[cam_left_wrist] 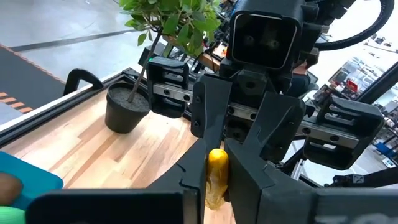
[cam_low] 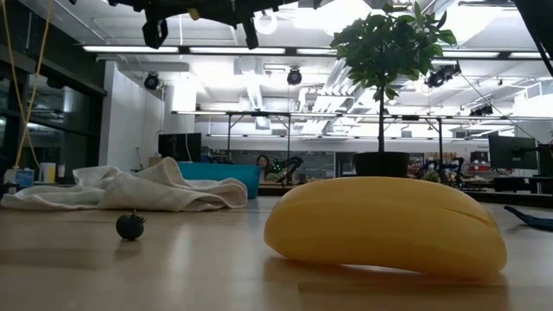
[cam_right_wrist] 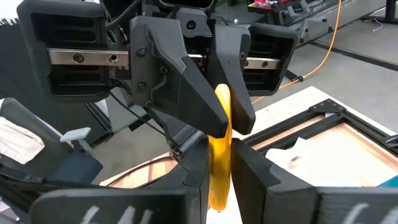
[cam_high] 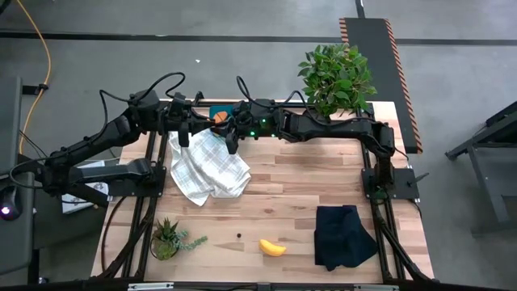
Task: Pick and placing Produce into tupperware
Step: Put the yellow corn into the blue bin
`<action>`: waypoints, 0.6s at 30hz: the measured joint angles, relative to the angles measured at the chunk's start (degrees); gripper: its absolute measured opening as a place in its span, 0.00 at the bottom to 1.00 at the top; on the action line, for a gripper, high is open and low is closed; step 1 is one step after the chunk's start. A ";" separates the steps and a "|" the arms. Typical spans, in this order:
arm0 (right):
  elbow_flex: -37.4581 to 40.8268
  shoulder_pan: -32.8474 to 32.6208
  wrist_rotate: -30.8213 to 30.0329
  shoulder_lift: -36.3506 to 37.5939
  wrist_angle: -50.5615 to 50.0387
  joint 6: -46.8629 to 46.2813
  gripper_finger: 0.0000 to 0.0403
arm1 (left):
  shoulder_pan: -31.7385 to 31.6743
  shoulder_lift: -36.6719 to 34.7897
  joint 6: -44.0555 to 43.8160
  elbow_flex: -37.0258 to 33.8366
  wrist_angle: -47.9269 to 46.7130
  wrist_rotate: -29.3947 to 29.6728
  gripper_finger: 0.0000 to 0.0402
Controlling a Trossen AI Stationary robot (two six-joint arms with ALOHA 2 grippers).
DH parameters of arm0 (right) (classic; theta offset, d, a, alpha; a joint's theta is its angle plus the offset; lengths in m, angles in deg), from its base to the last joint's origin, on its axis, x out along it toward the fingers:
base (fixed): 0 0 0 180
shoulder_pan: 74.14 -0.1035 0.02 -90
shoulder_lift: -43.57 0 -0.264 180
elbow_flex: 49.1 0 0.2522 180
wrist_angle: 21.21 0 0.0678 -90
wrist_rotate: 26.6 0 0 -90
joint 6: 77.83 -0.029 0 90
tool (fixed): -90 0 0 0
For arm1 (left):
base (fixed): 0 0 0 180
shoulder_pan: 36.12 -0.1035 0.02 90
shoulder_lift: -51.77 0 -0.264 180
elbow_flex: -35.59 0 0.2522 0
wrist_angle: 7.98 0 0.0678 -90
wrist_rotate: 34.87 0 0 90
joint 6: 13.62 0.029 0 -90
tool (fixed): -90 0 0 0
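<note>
Both arms stretched inward, meeting at 12 o'clock over tupperware [cam_high: 222, 111]; left gripper [cam_right_wrist: 214, 106] and right gripper [cam_left_wrist: 214, 165] both pinch one yellow piece [cam_right_wrist: 219, 149] (banana-like).

Yellow banana [cam_high: 272, 247] on table, tupperware [cam_high: 221, 111] apparently far

Both arms reach to the table's far edge and meet there, raised above the surface. The left gripper [cam_high: 184, 129] and the right gripper [cam_high: 232, 133] face each other nose to nose, fingers interleaved, each pair apparently closed on the same small yellow piece [cam_right_wrist: 221, 146]; the exact contact is hard to judge.
</note>
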 joint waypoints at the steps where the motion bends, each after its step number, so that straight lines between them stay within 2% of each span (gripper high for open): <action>1: 0.00 0.00 0.00 0.00 0.00 0.00 0.11 | 0.00 0.00 0.06 0.00 -0.01 0.00 0.09; 18: 0.00 0.04 -0.03 0.00 0.00 0.19 0.11 | 0.00 0.00 0.62 0.00 0.01 0.00 0.09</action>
